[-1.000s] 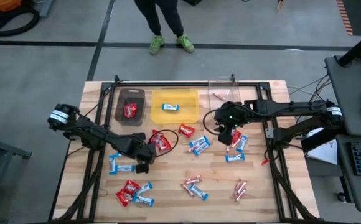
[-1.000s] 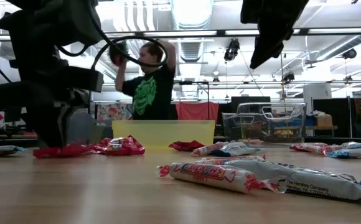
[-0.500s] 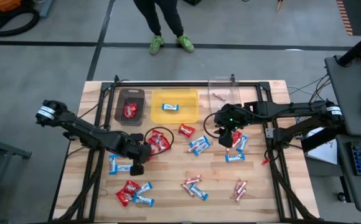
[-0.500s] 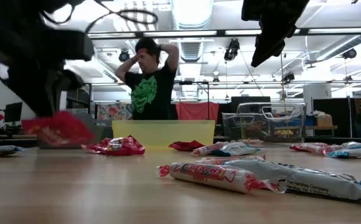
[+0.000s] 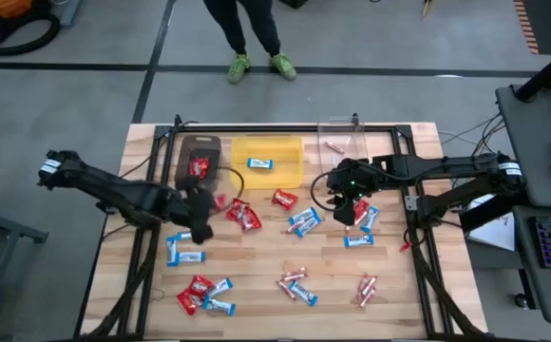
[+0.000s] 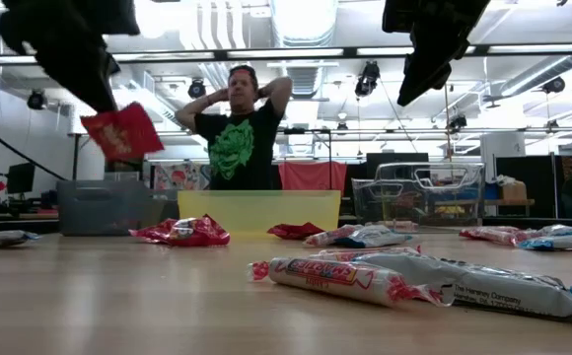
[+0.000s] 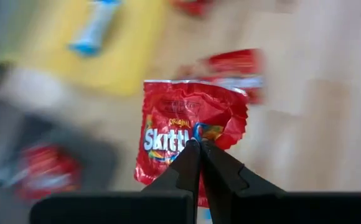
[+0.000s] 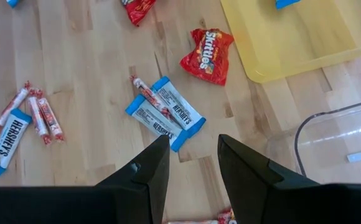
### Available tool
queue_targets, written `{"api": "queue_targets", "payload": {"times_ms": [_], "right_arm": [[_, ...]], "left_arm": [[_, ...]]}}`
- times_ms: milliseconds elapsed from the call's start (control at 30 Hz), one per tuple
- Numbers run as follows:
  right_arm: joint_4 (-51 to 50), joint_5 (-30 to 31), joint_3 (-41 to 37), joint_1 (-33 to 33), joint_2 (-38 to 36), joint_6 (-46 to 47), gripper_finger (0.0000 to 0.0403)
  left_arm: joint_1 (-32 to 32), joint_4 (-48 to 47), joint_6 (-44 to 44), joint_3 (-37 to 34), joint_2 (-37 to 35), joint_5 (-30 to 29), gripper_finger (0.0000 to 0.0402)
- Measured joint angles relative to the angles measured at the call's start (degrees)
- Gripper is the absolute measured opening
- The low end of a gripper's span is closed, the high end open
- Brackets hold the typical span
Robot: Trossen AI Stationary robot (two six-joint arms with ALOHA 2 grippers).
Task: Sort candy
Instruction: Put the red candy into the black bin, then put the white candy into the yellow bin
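Lifted off the wood since a second ago, the left gripper [image 5: 202, 202] has carried its red packet [image 5: 220, 201] up and toward the brown bin [image 5: 184, 161], which already holds one red packet; the right gripper [image 5: 351, 201] has stayed where it was, over the blue-and-white bars [image 5: 304, 221] by the clear bin [image 5: 342, 133]. From above, the plank table [image 5: 256, 304] is strewn with crinkled wrappers: flat red packets, blue-ended bars, slim pink sticks [image 5: 293, 276], and the yellow bin [image 5: 290, 174] has one bar inside. The held packet is blurred here. At table height, the red packet [image 6: 122, 131] hangs tilted in the air below the dark left gripper [image 6: 87, 84], whose upper part is cut off; a person [image 6: 237, 128] stands behind the translucent yellow bin [image 6: 258, 210]. On the left wrist, the two dark fingers meet in a narrow wedge, pinching the glossy red packet [image 7: 187, 127] by its lower edge; the surroundings are smeared. On the right wrist, the fingers [image 8: 148, 173] stand apart with nothing between them, above a pair of bars [image 8: 165, 114] with a stick lying across them.
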Motion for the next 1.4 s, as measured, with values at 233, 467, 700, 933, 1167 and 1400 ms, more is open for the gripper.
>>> {"api": "queue_targets", "payload": {"times_ms": [233,467,700,933,1167,1400], "right_arm": [[0.36,0.00,0.00,0.00,0.00,-0.12,0.0130],[1.04,0.00,0.00,0.00,0.00,-0.30,0.0130],[1.02,0.00,0.00,0.00,0.00,-0.11,0.0130],[0.98,0.00,-0.35,0.00,-0.02,0.31,0.0130],[0.97,-0.13,-1.99,0.13,-0.02,4.57,0.0130],[0.95,-0.17,-4.63,1.78,-0.02,6.11,0.0130]], "left_arm": [[11.48,-10.31,6.51,4.13,-0.91,-4.81,0.0000],[32.03,-5.40,28.18,3.34,0.17,-3.52,0.0000],[46.01,1.81,42.52,3.34,0.49,9.42,0.0000],[45.47,3.47,37.91,3.32,0.36,12.81,0.0000],[42.70,2.66,29.10,3.32,0.27,28.54,0.0000],[33.77,-1.72,22.76,2.27,0.30,39.32,0.0000]]}}
